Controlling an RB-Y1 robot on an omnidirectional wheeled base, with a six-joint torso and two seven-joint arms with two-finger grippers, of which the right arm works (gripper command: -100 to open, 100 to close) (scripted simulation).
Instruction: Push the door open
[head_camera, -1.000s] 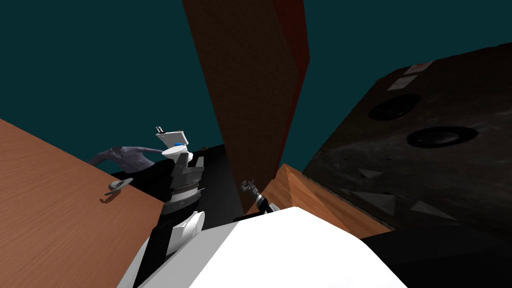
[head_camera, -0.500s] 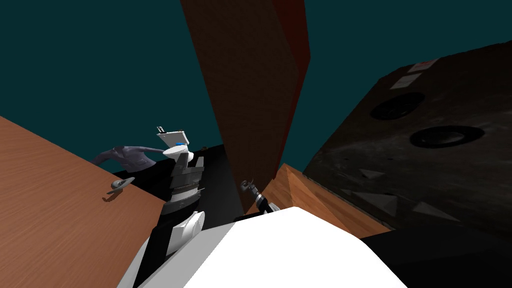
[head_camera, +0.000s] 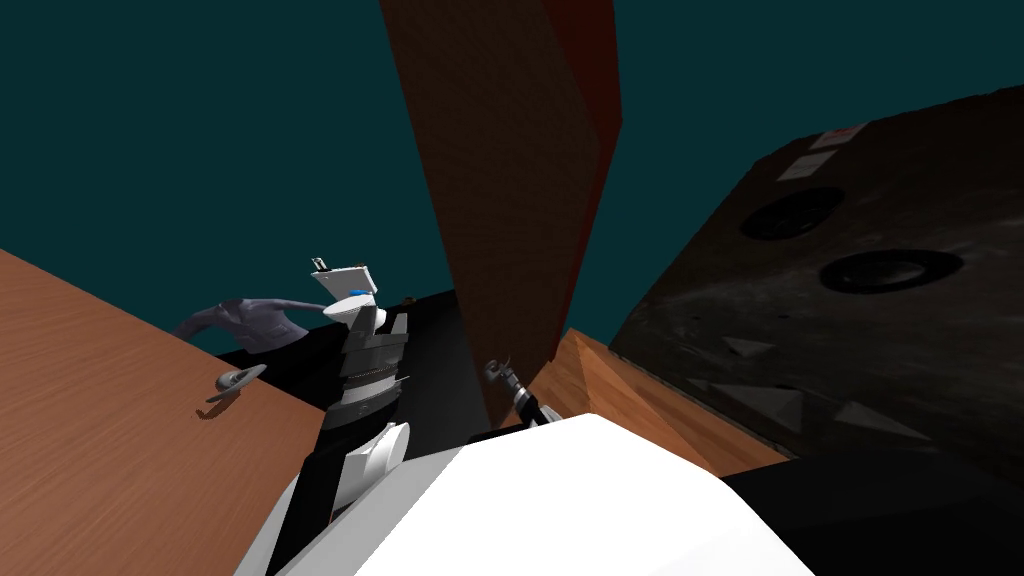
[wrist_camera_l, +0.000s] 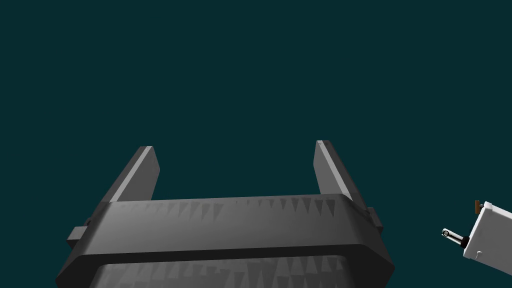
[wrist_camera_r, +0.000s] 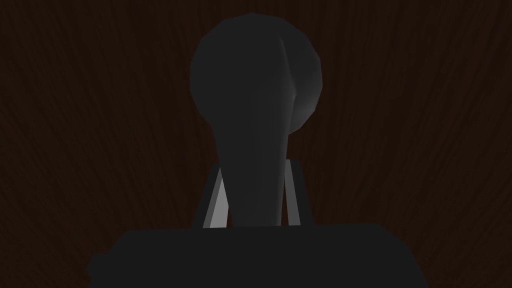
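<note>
Dark brown wood up the middle of the head view: that is the door (head_camera: 510, 200), picked out just ahead and slightly to the right. The right gripper (wrist_camera_r: 255, 169) is clamped on the door's dark handle (wrist_camera_r: 255, 90), its 2 fingers (wrist_camera_r: 216, 200) pressed against the narrow neck and the rounded end jutting past the tips. The left gripper (wrist_camera_l: 235, 145) is spread wide with nothing between its blades, raised left of the door. The door is judged stiff and fairly heavy, swinging on hinges. The handle looks smooth and may slip, so the push is best carried through that neck. A 2nd wood panel (head_camera: 90, 400) with a lever (head_camera: 235, 380) is noted at left.
</note>
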